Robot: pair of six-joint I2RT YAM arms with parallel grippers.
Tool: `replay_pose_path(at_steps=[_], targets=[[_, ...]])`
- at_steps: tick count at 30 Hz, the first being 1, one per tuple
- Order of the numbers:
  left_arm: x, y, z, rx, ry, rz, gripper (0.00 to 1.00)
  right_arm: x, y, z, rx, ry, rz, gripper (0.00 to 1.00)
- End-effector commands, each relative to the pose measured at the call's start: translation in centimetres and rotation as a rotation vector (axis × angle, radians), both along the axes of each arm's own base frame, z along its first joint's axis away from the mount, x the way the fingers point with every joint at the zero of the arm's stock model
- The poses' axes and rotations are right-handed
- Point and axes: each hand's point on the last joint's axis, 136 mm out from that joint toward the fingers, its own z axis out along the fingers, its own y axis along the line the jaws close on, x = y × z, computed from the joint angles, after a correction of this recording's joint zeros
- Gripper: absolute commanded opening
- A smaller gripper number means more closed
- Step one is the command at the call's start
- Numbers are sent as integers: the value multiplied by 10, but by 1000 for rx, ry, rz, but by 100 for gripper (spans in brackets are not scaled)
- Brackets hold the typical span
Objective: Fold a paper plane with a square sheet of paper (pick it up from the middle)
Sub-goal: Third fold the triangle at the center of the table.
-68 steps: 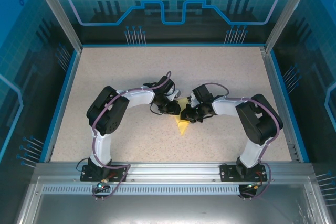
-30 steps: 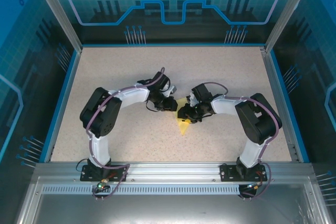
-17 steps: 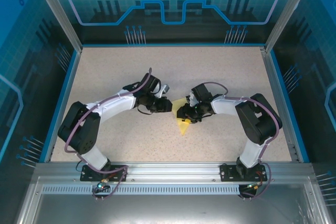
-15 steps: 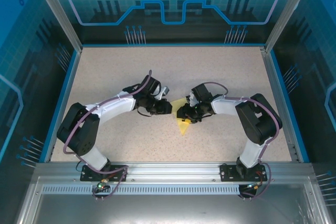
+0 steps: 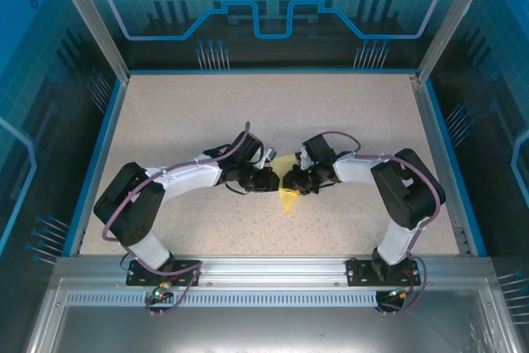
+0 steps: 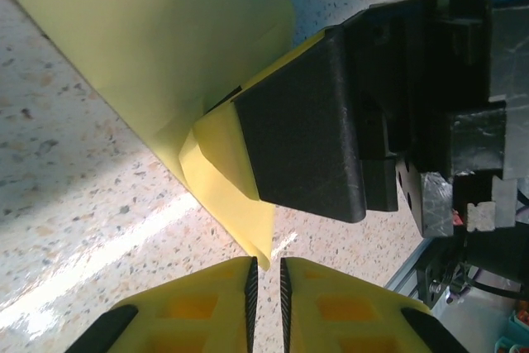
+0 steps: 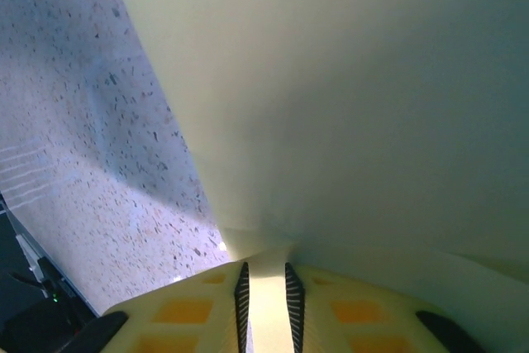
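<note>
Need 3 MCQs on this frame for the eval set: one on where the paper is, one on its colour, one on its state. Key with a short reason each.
1. Where is the paper on the table?
A. In the far left corner
B. In the middle, between the left gripper and the right gripper
C. At the right edge

2. What colour is the paper?
A. White
B. Blue
C. Pale yellow

3. What state is the paper in?
A. A flat, unfolded square
B. Folded, with layers overlapping
C. Crumpled into a ball

Key:
1 B, the top view shows both arms meeting at it mid-table.
2 C, it looks yellow from above and in both wrist views.
3 B, the left wrist view shows one layer lying over another, and from above it tapers to a point.
</note>
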Motion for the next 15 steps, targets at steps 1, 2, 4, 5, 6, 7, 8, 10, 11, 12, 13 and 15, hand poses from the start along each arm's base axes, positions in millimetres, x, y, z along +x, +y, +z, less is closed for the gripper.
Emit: replay_pose_path(at_steps=[1,2,4,5,6,7,8,10,11,12,13,15], targets=[[0,-9,-5,-26,14,-12,17,-24,-25,-28,-140,83,-18,20],[1,-11,-6,-25,14,-14,17,-23,-25,-28,-142,83,-18,20],[3,-13,-10,-23,15,-17,15,-24,-25,-28,-142,83,-18,19],[3,-13,-13,-20,18,-18,14,-24,-26,-28,-143,84,-19,18],[5,-14,-15,-21,18,-18,14,-23,-25,-27,-138,80,-16,16],[6,-15,-17,-21,19,-18,14,-23,-23,-27,-132,78,-12,14],[7,-17,-19,-21,20,-21,13,-23,-23,-27,-130,80,-8,13],[11,-20,-20,-23,17,-21,13,-24,-23,-27,-131,80,-4,10],[14,-21,-22,-24,17,-19,12,-24,-24,-28,-132,81,-6,8],[14,-23,-22,-27,14,-22,12,-25,-24,-28,-134,81,-5,7],[16,-24,-24,-25,15,-22,11,-25,-24,-28,-136,81,-4,7],[20,-26,-26,-22,11,-22,11,-25,-25,-28,-139,81,-3,5]])
